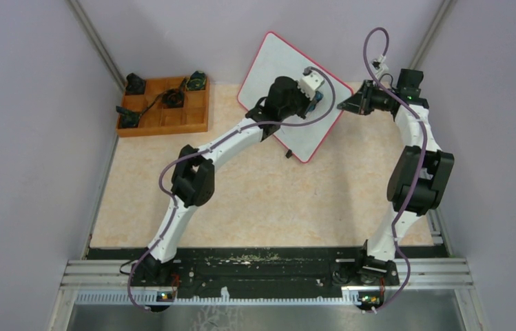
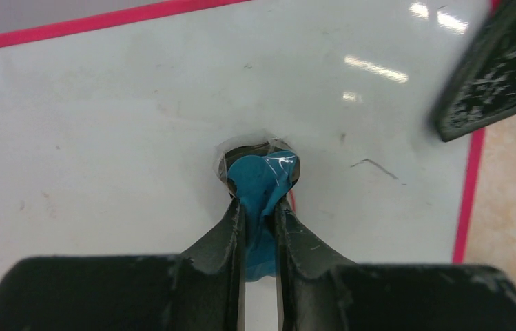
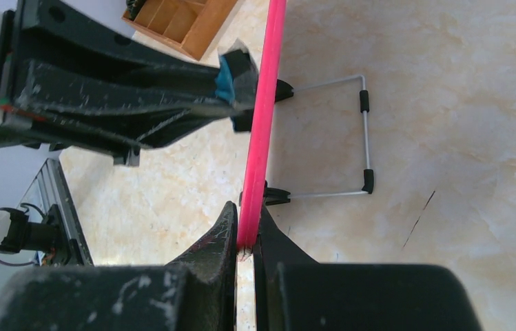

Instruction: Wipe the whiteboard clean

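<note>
The left fingers (image 2: 231, 238) were pinched almost closed on a teal wad (image 2: 260, 181), whose tip pressed against the face of the whiteboard (image 2: 103, 138). The right fingers (image 3: 222, 238) were clamped narrowly on the board's red-pink frame (image 3: 263, 117) at its right side. The whiteboard stood propped and turned at an angle at the far middle of the bench (image 1: 275, 200), its white face nearly clean apart from faint grey smudges and a short dark mark (image 2: 375, 167).

Orange compartment tray (image 1: 189, 114) holds small dark parts (image 1: 173, 98) on beige table (image 1: 262, 200).
</note>
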Robot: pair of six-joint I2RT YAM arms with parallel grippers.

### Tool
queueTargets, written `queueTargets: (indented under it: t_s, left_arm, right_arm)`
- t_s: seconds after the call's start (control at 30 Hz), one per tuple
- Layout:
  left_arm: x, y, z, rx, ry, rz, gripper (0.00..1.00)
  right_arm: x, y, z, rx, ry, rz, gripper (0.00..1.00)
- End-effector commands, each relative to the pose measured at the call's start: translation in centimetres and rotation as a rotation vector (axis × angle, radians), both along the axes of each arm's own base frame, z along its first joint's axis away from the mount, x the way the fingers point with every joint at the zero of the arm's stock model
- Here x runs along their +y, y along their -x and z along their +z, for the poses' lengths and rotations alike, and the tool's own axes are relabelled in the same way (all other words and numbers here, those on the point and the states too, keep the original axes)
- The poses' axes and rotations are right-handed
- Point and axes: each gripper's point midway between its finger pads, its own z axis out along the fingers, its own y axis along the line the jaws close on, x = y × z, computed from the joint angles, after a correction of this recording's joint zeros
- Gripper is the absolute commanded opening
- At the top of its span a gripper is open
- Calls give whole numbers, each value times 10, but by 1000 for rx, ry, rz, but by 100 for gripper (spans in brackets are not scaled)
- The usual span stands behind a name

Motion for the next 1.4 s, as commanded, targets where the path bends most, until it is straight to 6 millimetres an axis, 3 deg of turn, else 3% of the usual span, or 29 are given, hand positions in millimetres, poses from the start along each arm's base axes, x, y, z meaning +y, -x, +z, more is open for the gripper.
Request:
queueTargets:
  t_s: [0.0, 0.17, 0.3, 0.6, 0.83, 1.07, 1.37]
  left_arm:
    - [-71, 93, -43, 146, -16, -277, 0]
    - [-80, 105, -43, 162, -15, -295, 0]
    - [-73, 93, -50, 162, -28, -256, 0]
    - [-12, 34, -81, 200, -67, -122, 0]
    - [33, 3, -111, 228, -109, -33, 0]
    - [61, -16, -117, 242, -114, 24, 0]
    - [85, -24, -119, 235, -132, 62, 0]
  right_arm:
    - [31, 18, 39, -160, -11, 146, 0]
    - [31, 18, 39, -162, -12, 146, 0]
    - [31, 18, 40, -164, -13, 148, 0]
    - [31, 19, 40, -166, -14, 148, 0]
    - [31, 19, 41, -167, -15, 148, 0]
    - [31, 20, 42, -171, -15, 147, 0]
    - [32, 21, 44, -174, -19, 152, 0]
